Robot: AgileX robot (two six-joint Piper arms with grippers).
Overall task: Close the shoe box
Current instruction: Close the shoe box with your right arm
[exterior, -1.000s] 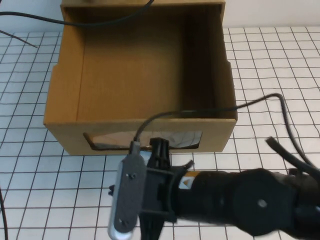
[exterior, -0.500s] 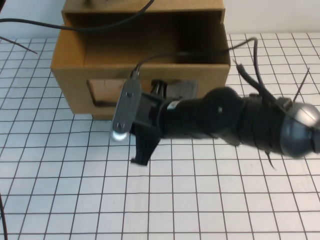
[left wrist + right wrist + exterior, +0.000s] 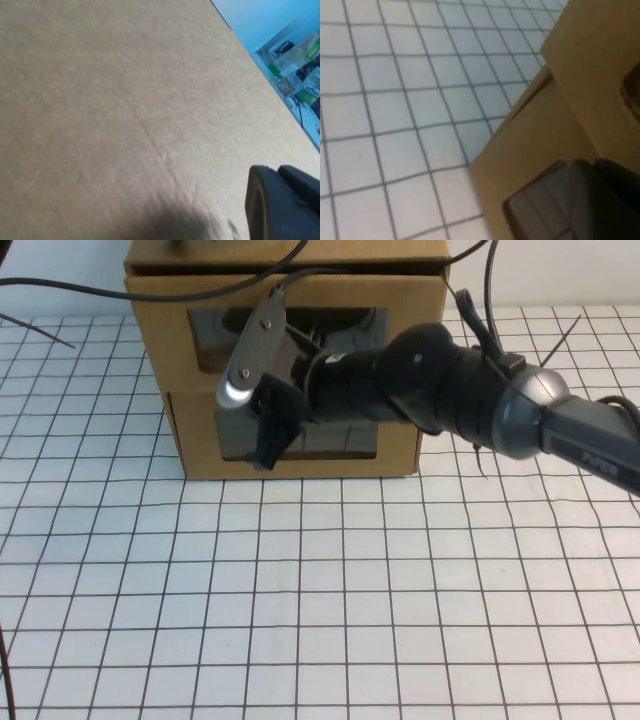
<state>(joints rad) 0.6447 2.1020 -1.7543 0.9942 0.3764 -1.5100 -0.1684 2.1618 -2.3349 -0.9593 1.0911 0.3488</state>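
High view shows the shoe box (image 3: 300, 435) at the far edge of the counter (image 3: 300, 620), the upper of two stacked cardboard boxes, its windowed front now looking flush, or very nearly so, with the front of the box below. The right tool (image 3: 268, 435) is pressed up against that front, right over the window, with the arm reaching in from the right edge. I cannot tell how far its fingers are spread, and nothing seems to be held; it looks to be pushing, not gripping.

The left tool (image 3: 285, 200) shows only as a dark corner in its own wrist view, close against a plain cardboard face; its opening is not readable either.

From where I stand, the risk is pressing on. If the drawer is already home, more force would shove the whole stack toward the far edge, or dent the clear window. A snag on the window's rim while withdrawing could drag the drawer back out.
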